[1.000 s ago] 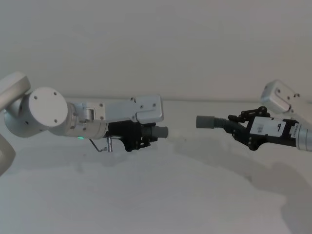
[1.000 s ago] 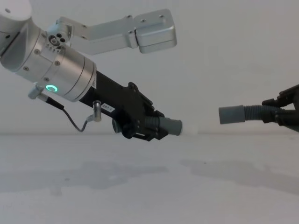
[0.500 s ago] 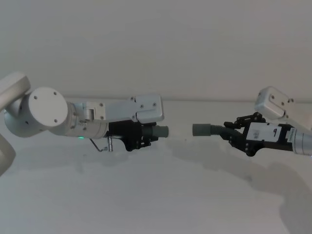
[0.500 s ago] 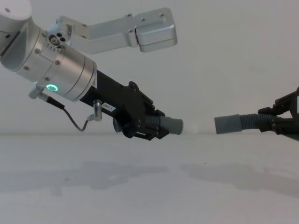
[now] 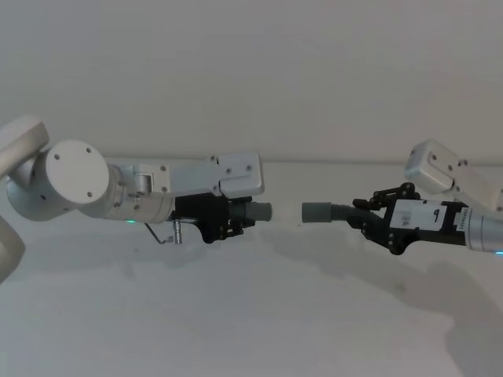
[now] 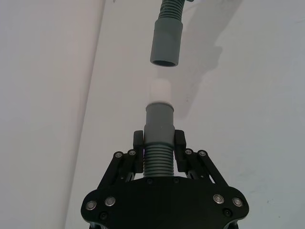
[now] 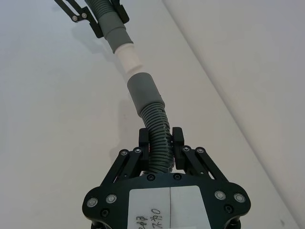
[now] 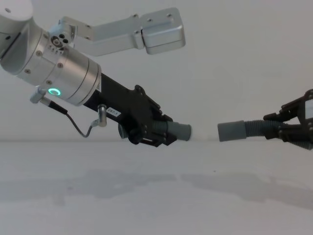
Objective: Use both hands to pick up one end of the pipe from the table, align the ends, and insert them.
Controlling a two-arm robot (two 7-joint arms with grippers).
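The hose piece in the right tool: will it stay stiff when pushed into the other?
Probably not fully. The right tool grips the right hose piece on its ribs, leaving a curved stretch free, so it may bow. Its smooth cuff looks rigid.

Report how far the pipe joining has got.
Done: both pieces are off the table. The left gripper is shut on the left hose piece, the right gripper on the right hose piece. In hand: alignment; the right cuff faces the left piece's white tip across a small gap, roughly in line. Left: close the gap and insert.
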